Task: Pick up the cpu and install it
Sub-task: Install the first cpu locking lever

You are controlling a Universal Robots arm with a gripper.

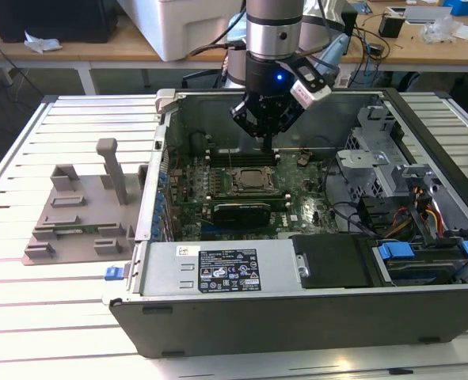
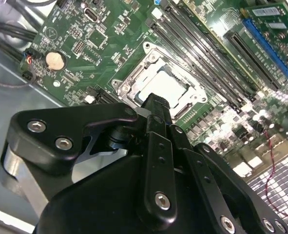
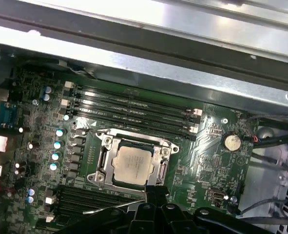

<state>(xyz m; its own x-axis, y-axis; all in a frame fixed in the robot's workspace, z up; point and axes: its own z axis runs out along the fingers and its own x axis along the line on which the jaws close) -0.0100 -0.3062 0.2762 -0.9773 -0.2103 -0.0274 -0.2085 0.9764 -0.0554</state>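
The cpu (image 3: 131, 164) lies flat inside the motherboard socket (image 3: 132, 163), its silver-grey top facing up, seen in both wrist views (image 2: 165, 86). In the exterior view the gripper (image 1: 268, 147) hangs inside the open computer case (image 1: 313, 305), just above the socket and beside the memory slots (image 3: 134, 108). Its fingers (image 2: 156, 109) sit pressed together with nothing between them, their tips close over the socket's edge. A coin battery (image 3: 231, 142) sits nearby on the motherboard (image 3: 207, 170). The case rests on the slatted bench (image 1: 59, 309).
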